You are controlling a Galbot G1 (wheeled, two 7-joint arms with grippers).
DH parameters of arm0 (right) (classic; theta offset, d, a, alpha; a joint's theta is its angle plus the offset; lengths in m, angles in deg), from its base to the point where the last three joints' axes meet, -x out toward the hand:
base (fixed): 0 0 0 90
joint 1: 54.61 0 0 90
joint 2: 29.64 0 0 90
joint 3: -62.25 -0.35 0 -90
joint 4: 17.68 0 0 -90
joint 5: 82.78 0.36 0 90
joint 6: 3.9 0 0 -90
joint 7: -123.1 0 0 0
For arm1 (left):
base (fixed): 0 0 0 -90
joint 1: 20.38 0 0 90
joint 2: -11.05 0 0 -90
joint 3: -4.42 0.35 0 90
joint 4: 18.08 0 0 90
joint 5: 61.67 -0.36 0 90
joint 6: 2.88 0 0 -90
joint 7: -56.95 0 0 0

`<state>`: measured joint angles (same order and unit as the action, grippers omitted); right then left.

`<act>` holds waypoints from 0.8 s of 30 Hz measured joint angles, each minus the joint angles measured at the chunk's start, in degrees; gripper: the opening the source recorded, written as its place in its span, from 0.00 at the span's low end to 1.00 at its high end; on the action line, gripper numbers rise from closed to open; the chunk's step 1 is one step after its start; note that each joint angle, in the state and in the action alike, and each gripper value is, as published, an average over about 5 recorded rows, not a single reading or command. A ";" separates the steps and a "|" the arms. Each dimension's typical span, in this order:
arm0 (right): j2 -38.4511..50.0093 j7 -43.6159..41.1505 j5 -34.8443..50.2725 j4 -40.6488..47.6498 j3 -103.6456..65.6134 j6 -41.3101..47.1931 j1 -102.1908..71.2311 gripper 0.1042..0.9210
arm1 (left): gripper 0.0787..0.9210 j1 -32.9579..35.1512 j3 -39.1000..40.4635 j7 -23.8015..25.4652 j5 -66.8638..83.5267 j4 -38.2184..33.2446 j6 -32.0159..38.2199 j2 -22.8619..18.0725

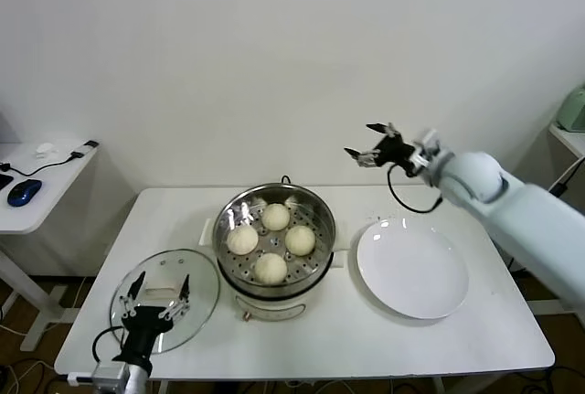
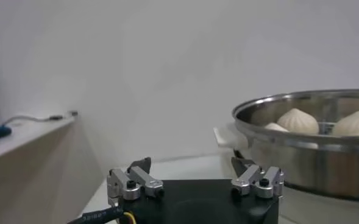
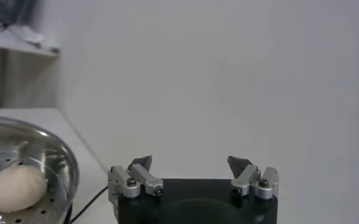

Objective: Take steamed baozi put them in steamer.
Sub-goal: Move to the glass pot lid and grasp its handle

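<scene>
Several cream-white steamed baozi (image 1: 276, 217) lie on the perforated tray inside the steel steamer (image 1: 315, 207) at the table's middle. In the left wrist view the steamer (image 2: 307, 164) shows from the side with baozi (image 2: 297, 121) peeking over its rim. My right gripper (image 1: 363, 141) hangs open and empty in the air behind the white plate, to the right of the steamer. Its own view shows the gripper (image 3: 190, 161) with jaws wide, beside the steamer rim (image 3: 63, 161) and one baozi (image 3: 14, 185). My left gripper (image 1: 160, 286) is low at the front left, open and empty, jaws wide apart (image 2: 191, 163).
A bare white plate (image 1: 411, 268) lies right of the steamer. A round glass lid (image 1: 196, 289) rests at the front left, under my left gripper. A side table at far left carries a blue mouse (image 1: 24, 191) and a cable. A white wall stands behind.
</scene>
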<state>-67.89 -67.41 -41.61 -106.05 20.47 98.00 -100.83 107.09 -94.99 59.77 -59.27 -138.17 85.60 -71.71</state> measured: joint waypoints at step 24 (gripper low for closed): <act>-22.78 -0.13 -15.95 -3.07 -48.10 -24.35 -62.31 0.88 | 0.88 -2.34 -2.34 -10.74 -26.03 7.52 17.25 1.18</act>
<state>-90.66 -67.54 -57.55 -109.12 -27.63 73.65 -163.15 104.74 -97.34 49.03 -85.31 -130.65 102.85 -70.53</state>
